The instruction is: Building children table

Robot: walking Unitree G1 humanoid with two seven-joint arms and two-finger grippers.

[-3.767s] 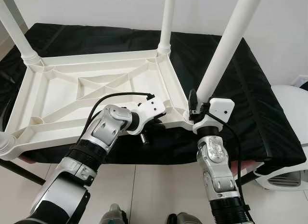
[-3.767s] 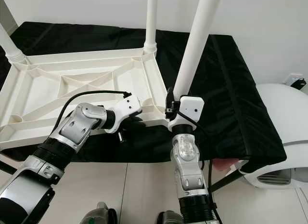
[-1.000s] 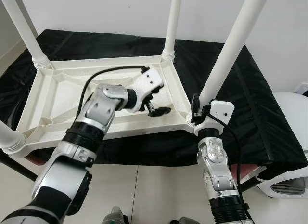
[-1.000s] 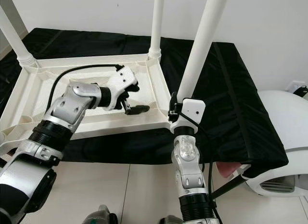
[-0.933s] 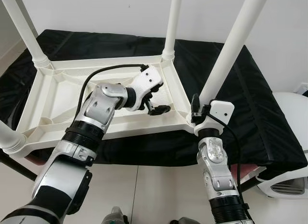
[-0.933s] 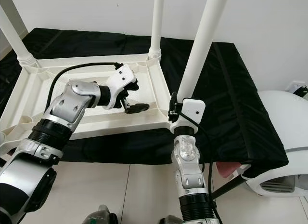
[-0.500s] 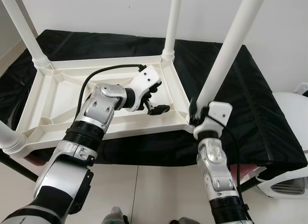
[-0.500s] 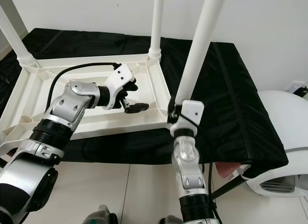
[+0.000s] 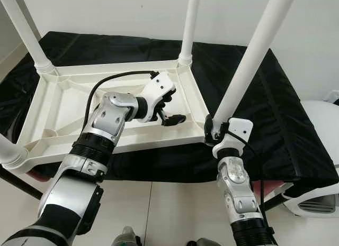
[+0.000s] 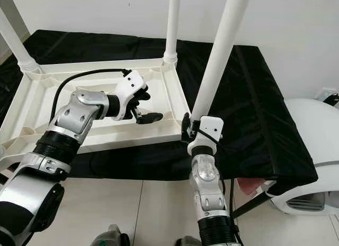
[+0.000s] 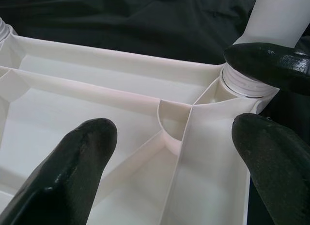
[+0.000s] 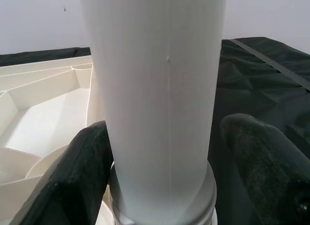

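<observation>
Three white legs (image 9: 249,61) run off the top edge, the near-left one off the left edge; the right end effector (image 9: 210,130) hides the near leg's base.

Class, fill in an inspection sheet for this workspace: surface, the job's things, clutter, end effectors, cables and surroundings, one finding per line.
Surface: black cloth covers the work platform.
Job's things: white plastic table top lies upside down on the cloth, ribbed underside up; four white legs stand in its corners, including the near-right leg.
Clutter: nothing seen.
End effectors: left end effector is open, over the table top's underside near the right rim; right end effector has its fingers either side of the near-right leg's base, with a gap on one side.
Cables: a black cable loops over the left wrist.
Surroundings: white wall behind, pale tiled floor below, a white rounded object on the right.
</observation>
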